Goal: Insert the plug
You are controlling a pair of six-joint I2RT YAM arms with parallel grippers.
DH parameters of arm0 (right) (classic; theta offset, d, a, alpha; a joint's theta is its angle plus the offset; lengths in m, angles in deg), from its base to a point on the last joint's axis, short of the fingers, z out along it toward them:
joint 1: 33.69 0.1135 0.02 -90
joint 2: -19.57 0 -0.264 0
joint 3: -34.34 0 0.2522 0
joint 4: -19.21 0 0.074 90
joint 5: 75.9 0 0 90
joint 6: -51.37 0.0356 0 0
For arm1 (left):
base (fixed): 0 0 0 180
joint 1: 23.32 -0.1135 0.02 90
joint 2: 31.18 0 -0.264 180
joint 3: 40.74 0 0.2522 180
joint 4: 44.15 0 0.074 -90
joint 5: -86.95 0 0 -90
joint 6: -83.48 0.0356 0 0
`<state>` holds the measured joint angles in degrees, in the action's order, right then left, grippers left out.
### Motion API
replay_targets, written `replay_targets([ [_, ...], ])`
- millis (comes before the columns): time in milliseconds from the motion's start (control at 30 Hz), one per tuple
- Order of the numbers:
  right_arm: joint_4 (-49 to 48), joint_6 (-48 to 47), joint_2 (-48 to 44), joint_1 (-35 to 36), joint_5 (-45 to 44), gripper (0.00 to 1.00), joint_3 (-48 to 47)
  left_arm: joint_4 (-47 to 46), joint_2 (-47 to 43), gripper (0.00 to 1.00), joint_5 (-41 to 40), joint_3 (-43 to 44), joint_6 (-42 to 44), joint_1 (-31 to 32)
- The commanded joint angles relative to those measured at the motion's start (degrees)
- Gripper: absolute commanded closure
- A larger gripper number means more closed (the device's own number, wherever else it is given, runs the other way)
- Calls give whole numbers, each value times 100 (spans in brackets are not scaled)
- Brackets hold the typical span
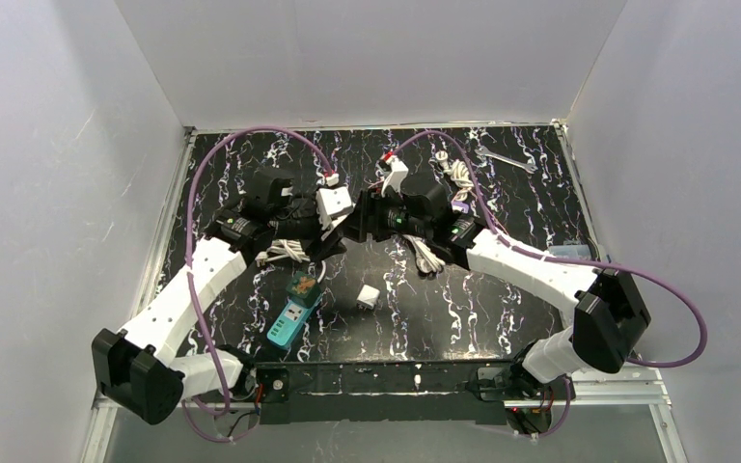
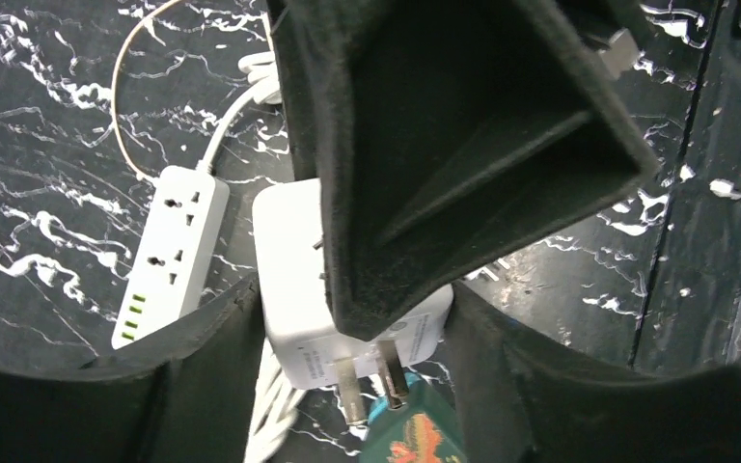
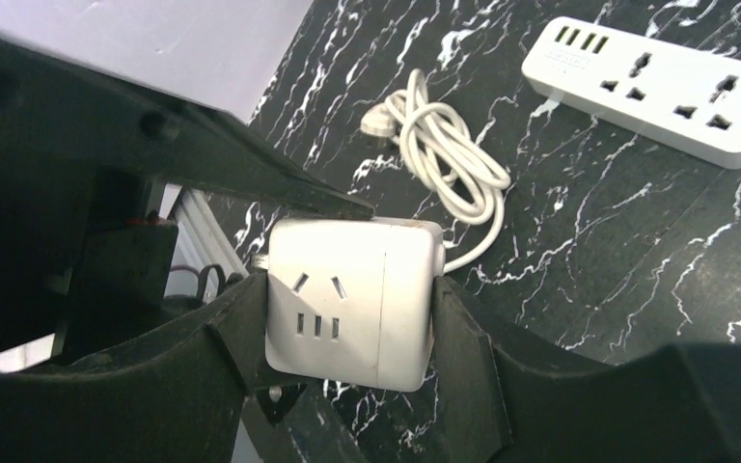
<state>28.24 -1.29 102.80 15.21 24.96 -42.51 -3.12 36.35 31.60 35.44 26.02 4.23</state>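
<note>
Now left jaws and right jaws are squeezing the plug (image 3: 347, 304) by its sides; probably hard, light.

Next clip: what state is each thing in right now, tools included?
White cube adapter with plug prongs: held above the table, unplugged.
Right tool: closed on the adapter's sides.
Left tool: closed on the same adapter.
White power strip: flat on the table, visible sockets empty.
White coiled cable: bundled, lying loose.
Teal power strip: flat on the table.
Small white cube: loose on the table.
</note>
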Motion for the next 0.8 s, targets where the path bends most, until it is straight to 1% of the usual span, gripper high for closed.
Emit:
replay_targets([
  [0, -537, 95, -338, 40, -44, 70, -140, 404, 86, 59, 309, 195, 219, 22],
  [67, -516, 112, -370, 40, -31, 70, -183, 408, 70, 95, 314, 183, 240, 22],
  [100, -519, 128, -396, 40, -22, 70, -186, 415, 68, 100, 305, 203, 223, 22],
  [167, -520, 174, -439, 40, 4, 69, -199, 475, 51, 100, 356, 265, 254, 22],
  [200, -527, 185, -457, 40, 19, 67, -203, 507, 30, 100, 392, 290, 261, 22],
  [233, -516, 219, -490, 38, 40, 62, -210, 522, -3, 100, 426, 331, 262, 23],
  [300, -379, 226, -571, 5, 32, 38, -246, 527, -100, 100, 512, 372, 254, 22],
  [333, -342, 245, -642, -48, 55, 29, -220, 502, -166, 100, 545, 396, 235, 22],
  [367, -352, 305, -733, -117, 121, 13, -150, 458, -259, 100, 577, 421, 203, 22],
  [400, -412, 350, -838, -197, 191, 6, -35, 410, -363, 100, 603, 429, 193, 22],
  [433, -508, 459, -948, -293, 292, 2, 88, 343, -474, 100, 635, 416, 184, 23],
  [567, -1053, 925, -1223, -661, 997, 2, 609, 209, -791, 100, 795, 443, 218, 23],
  [733, -1640, 1503, -1029, -760, 1570, 2, 908, 165, -919, 100, 956, 585, 190, 22],
  [767, -2093, 1725, -990, -766, 1675, 2, 1011, 146, -943, 100, 996, 595, 174, 22],
])
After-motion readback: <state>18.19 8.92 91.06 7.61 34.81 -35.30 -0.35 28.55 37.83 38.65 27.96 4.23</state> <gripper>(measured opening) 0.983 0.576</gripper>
